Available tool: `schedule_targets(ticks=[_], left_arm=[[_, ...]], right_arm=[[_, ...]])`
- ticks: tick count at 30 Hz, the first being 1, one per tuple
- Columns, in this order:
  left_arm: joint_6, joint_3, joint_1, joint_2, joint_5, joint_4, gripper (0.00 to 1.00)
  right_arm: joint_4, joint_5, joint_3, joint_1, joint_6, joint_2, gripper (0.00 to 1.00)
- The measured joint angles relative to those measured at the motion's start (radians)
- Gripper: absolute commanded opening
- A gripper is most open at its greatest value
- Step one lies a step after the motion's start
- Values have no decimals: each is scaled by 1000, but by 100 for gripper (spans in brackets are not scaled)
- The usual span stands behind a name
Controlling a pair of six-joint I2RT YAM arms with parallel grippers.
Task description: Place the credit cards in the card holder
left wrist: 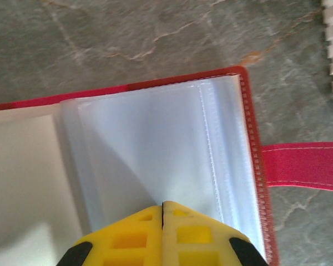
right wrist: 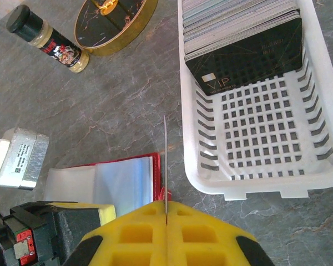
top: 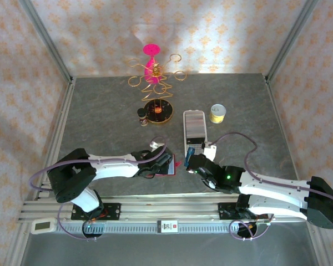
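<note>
Insertion is the step in hand. Your right gripper (right wrist: 165,209) is pinched together on one credit card (right wrist: 165,160), which its wrist camera sees edge-on as a thin upright line, just beside the tab-side edge of the card holder (left wrist: 144,149). From above the card reads blue, though it is small there, so treat the colour as likely rather than certain. The holder lies open on the table (left wrist: 127,33), near the white tray (right wrist: 255,189). Your left gripper (left wrist: 162,213) is shut on nothing, with its fingertips at one of the holder's clear pockets. No card shows inside that pocket yet. Next, you'll need to tip the card from upright towards flat, line its leading edge up with the pocket mouth and slide it in gently. Before that, the left gripper should open and grip the pocket's edge so the holder doesn't skid.
</note>
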Motion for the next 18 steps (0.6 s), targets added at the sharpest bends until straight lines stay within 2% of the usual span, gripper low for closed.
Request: schedule_targets(ticks=[10,18], left_arm=[[0,-49,16,-53,-20,0,0],[-1,-84,22,-84,-21,10,0]], right_arm=[[82,-75,0,0,-27,12,0],[140,-138,1,0,-56,102,0]])
